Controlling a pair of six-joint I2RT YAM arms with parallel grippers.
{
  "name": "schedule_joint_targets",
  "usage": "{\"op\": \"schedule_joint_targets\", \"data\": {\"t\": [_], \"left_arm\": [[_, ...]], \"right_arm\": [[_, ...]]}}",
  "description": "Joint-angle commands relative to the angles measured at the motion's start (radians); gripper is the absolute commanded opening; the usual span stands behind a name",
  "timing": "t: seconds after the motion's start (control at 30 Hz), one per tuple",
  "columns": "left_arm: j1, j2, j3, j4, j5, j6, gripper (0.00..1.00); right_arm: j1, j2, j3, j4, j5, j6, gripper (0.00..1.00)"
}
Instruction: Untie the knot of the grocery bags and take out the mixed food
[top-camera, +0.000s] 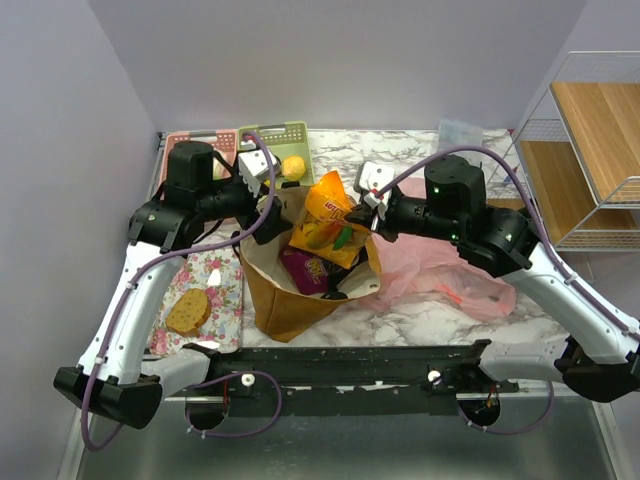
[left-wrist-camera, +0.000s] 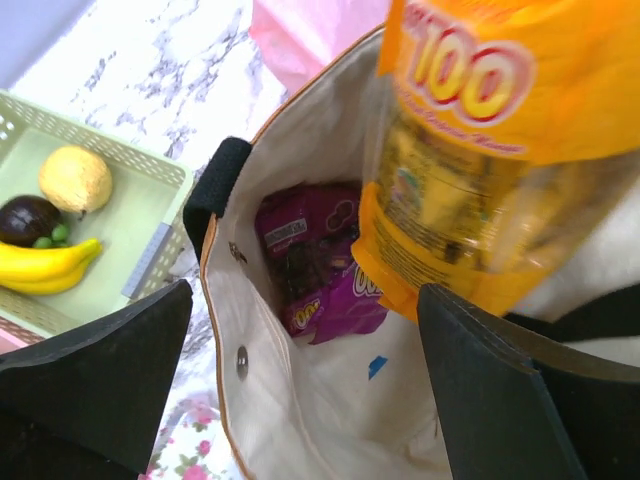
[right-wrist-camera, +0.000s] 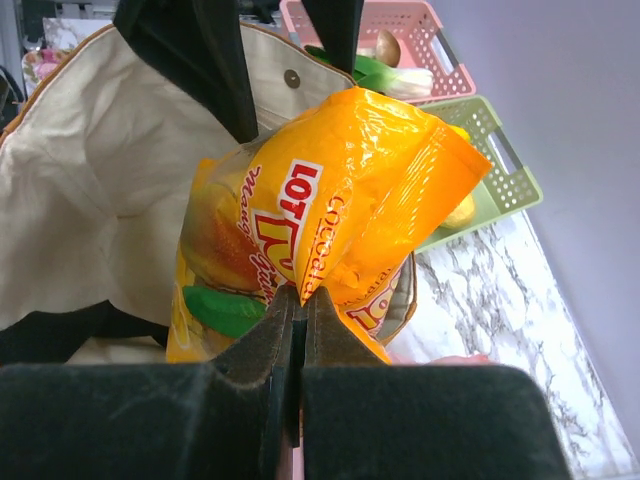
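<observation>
I read "LOT", white on red, and "100" on the orange snack packet (right-wrist-camera: 330, 190). Print on the purple packet (left-wrist-camera: 325, 270) is too blurred.

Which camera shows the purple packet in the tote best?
Left wrist: it looks straight down into the tote, showing the purple packet clearly. Top external catches only part of it under the orange packet; right wrist shows none.

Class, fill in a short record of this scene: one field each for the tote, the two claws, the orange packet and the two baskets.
tote: upright, open, purple packet at the bottom
left claw: open, above the tote's mouth
right claw: shut on orange snack packet
orange snack packet: upper part above the tote's rim
green basket: banana, lemon, dark round fruit
pink basket: leek, mushroom
</observation>
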Motion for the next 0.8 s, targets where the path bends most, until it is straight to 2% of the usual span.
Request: {"op": "schedule_joint_targets", "data": {"t": [0.0,0.13,0.23,0.37,0.47,0.53,0.57,0.67,0.7,0.73,0.77], "left_arm": [[0.031,-0.066,0.132,-0.202,0.169,0.169,0.98],[0.022,-0.110,0.138,-0.250,0.304,0.180,0.99],[-0.029,-0.105,0.120,-0.223,0.309,0.130,0.99],[-0.097,-0.100,0.073,-0.091,0.217,0.024,0.98],[-0.110,-0.093,0.041,0.004,0.140,-0.040,0.98],[-0.115,-0.083,0.043,0.022,0.125,-0.065,0.93],[-0.117,-0.079,0.043,0.025,0.132,-0.073,0.86],[-0.127,-0.076,0.029,0.009,0.197,-0.062,0.51],[-0.129,-0.085,0.011,0.027,0.200,-0.059,0.41],[-0.129,-0.107,-0.019,0.055,0.192,-0.059,0.29],[-0.129,-0.128,-0.050,0.098,0.168,-0.059,0.18]], "right_arm": [[-0.002,-0.031,-0.005,0.116,-0.044,-0.109,0.01],[-0.002,-0.026,-0.010,0.158,-0.082,-0.140,0.01],[-0.002,-0.027,-0.022,0.200,-0.157,-0.162,0.01],[-0.002,-0.033,-0.049,0.259,-0.263,-0.208,0.01],[-0.002,-0.031,-0.051,0.293,-0.310,-0.237,0.01],[-0.002,-0.029,-0.048,0.319,-0.315,-0.236,0.01],[-0.002,-0.030,-0.046,0.330,-0.312,-0.231,0.01],[-0.001,-0.024,-0.032,0.348,-0.283,-0.192,0.01],[-0.002,-0.020,-0.024,0.340,-0.268,-0.172,0.04],[-0.002,-0.013,-0.006,0.322,-0.249,-0.144,0.14],[-0.002,-0.002,0.015,0.300,-0.227,-0.100,0.30]]}}
